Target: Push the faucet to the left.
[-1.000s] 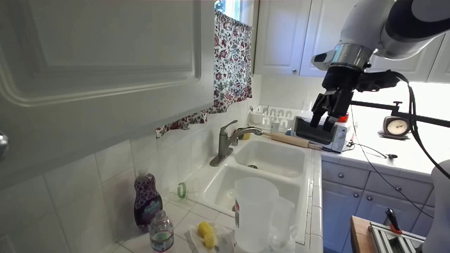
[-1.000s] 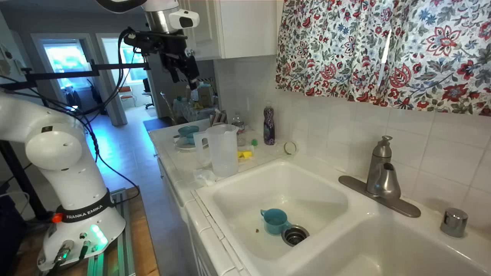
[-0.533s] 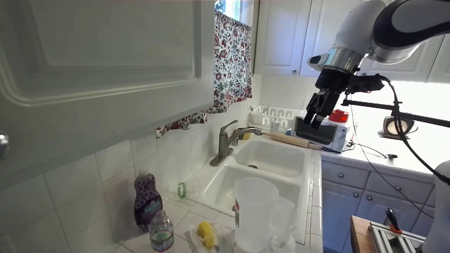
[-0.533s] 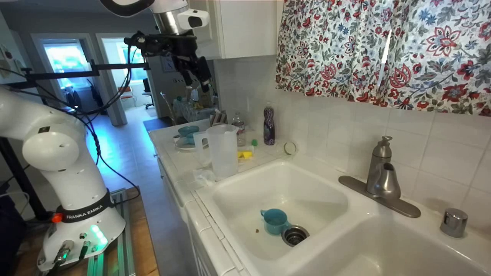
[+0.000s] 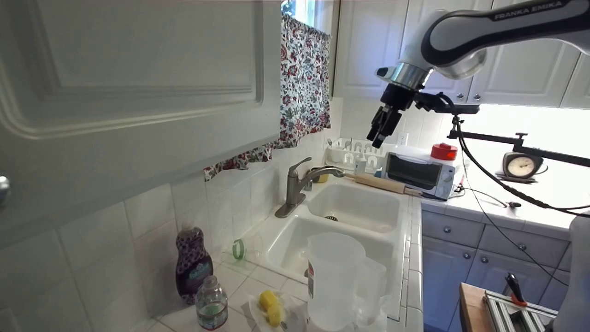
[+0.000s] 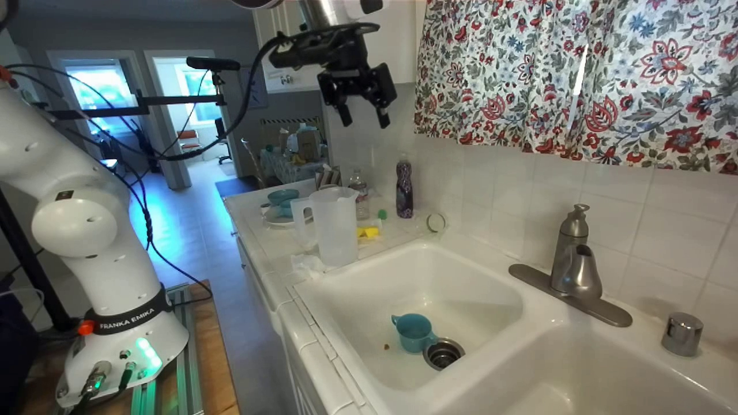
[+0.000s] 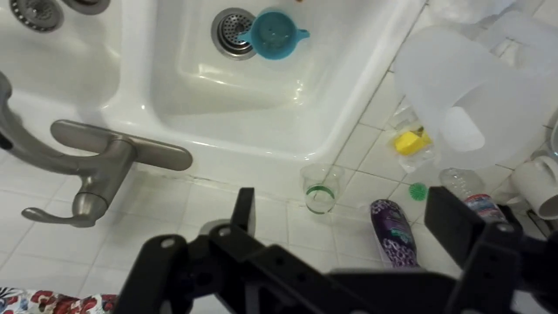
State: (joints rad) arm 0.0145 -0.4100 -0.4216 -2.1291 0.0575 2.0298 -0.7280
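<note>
The faucet is a brushed grey-metal tap with an upright base and a lever handle. It shows in both exterior views and in the wrist view. It stands on a long plate behind the sink divider. In an exterior view its spout reaches over the far basin. My gripper shows in both exterior views and in the wrist view. It is open with nothing between the fingers. It hangs high above the sink area, apart from the faucet, which lies left of the fingers in the wrist view.
The double sink has a blue cup in one basin. A translucent pitcher, purple bottle, clear cup and yellow item stand beside it. A curtain, an open cabinet door and a toaster oven are nearby.
My arm has swung out over the sink side: leftward and slightly up in an exterior view that shows the toaster oven, rightward where the robot base shows. The wrist has turned. The faucet has not moved.
</note>
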